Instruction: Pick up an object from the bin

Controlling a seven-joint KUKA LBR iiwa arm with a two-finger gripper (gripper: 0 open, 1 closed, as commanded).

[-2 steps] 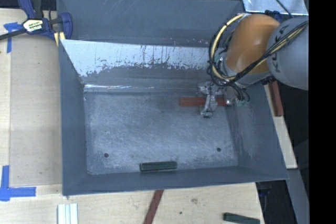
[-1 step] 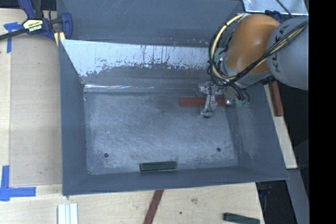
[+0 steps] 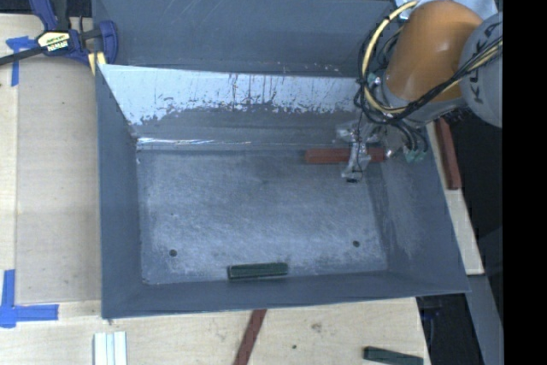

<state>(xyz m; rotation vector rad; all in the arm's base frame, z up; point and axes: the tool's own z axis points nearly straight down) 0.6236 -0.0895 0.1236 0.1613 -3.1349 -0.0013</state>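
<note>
**Red-brown bar (image 3: 325, 156) at two o'clock, with the jaws across it**

The red-brown bar is a slim, straight stick. It shows toward two o'clock from the middle of the grey metal bin (image 3: 256, 201), close to where the floor meets the far wall. Its length runs from nine o'clock to three o'clock.

The jaws hang from the wrist and cross the bar near its three o'clock end. Most of the bar is visible on their nine o'clock side, and a short stretch of the same colour shows on their three o'clock side. Their metal tips reach just past the bar toward six o'clock. I cannot tell how far apart the jaws stand, nor whether the bar is gripped between them or only lies behind them.

Above the jaws, toward one o'clock, sits the arm's rounded orange cover (image 3: 432, 47). Black and yellow cables (image 3: 376, 55) loop down its nine o'clock side to the wrist.

A dark green bar (image 3: 257, 271) of much the same shape lies at six o'clock on the floor, just beside the near wall. It also runs from nine o'clock to three o'clock and is well apart from the red-brown bar and the jaws.
</note>
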